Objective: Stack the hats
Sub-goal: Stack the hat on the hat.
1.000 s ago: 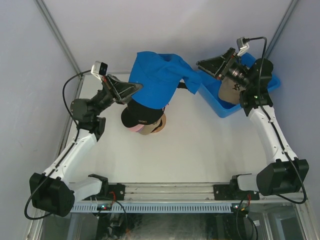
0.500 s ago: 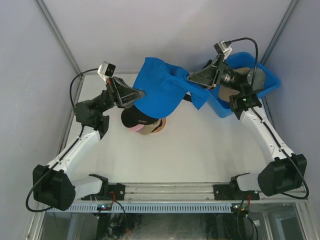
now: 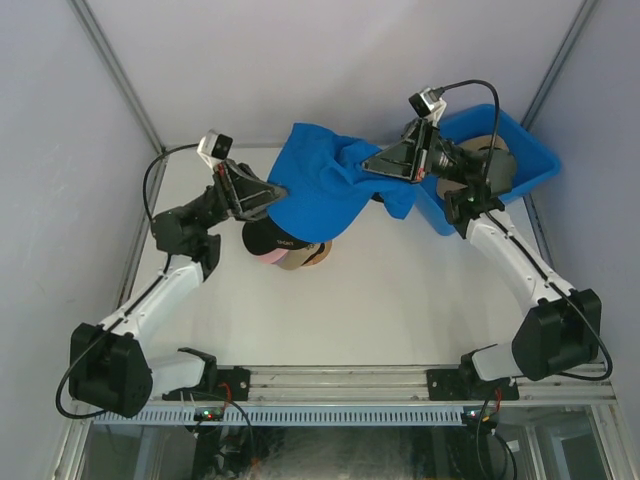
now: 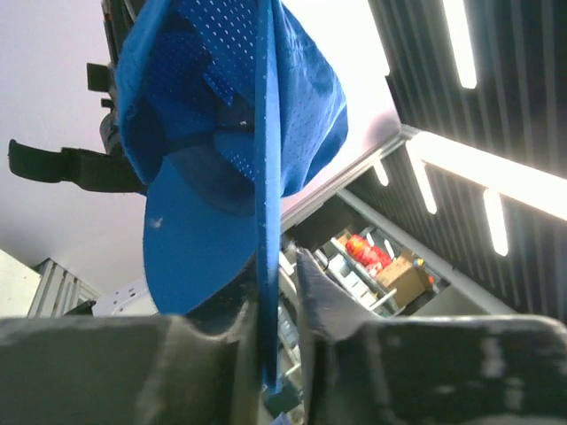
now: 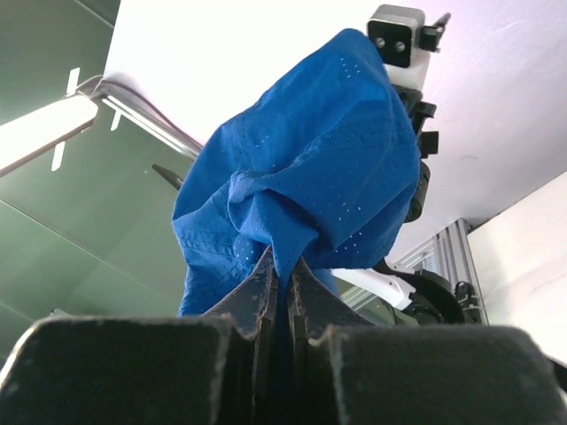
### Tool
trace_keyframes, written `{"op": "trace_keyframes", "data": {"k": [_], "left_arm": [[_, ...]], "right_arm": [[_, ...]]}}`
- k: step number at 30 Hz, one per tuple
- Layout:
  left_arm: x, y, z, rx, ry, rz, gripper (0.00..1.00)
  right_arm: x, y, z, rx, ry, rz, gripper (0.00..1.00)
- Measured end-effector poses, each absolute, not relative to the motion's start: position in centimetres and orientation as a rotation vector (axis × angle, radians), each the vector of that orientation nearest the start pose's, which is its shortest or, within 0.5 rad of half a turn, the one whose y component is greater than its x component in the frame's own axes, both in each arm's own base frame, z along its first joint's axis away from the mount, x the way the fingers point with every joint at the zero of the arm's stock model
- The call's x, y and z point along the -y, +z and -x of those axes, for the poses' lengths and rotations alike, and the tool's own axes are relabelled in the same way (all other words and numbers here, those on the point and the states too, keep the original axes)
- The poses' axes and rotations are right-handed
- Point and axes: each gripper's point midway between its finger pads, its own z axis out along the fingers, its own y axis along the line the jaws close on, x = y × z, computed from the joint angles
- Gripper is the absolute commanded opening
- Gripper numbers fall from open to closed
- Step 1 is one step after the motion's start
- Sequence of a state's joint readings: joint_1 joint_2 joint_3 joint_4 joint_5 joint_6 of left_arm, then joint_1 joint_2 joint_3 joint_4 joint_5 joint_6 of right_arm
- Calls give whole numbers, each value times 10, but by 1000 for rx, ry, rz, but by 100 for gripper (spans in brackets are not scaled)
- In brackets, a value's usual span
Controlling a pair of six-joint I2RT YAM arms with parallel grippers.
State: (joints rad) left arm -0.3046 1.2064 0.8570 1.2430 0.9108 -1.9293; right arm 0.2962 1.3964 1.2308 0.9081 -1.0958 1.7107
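At frame centre, the left gripper (image 3: 277, 187) pinches the blue hat (image 3: 322, 190) above the stacked hats (image 3: 285, 246), while the right gripper (image 3: 372, 167), previously parted beside the blue bin (image 3: 535, 165), now clamps the hat's right edge.

Blue plastic bin (image 3: 535, 172) at far right of white table (image 3: 400, 300), stacked hats (image 3: 318, 257) near centre
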Motion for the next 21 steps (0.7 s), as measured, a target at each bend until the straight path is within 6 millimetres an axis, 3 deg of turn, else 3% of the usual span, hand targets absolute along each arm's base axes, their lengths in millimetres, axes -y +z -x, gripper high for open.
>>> {"op": "trace_keyframes", "data": {"k": [3, 10, 21], "left_arm": [[225, 455, -210, -1360, -2249, -108, 43], [207, 445, -235, -1269, -2230, 102, 48], [194, 434, -232, -1190, -2188, 214, 49]], "right_arm": [[-255, 475, -247, -1541, 2143, 337, 0], [-252, 491, -255, -1445, 2217, 220, 0], [-274, 505, -253, -1371, 2291, 120, 0]]}}
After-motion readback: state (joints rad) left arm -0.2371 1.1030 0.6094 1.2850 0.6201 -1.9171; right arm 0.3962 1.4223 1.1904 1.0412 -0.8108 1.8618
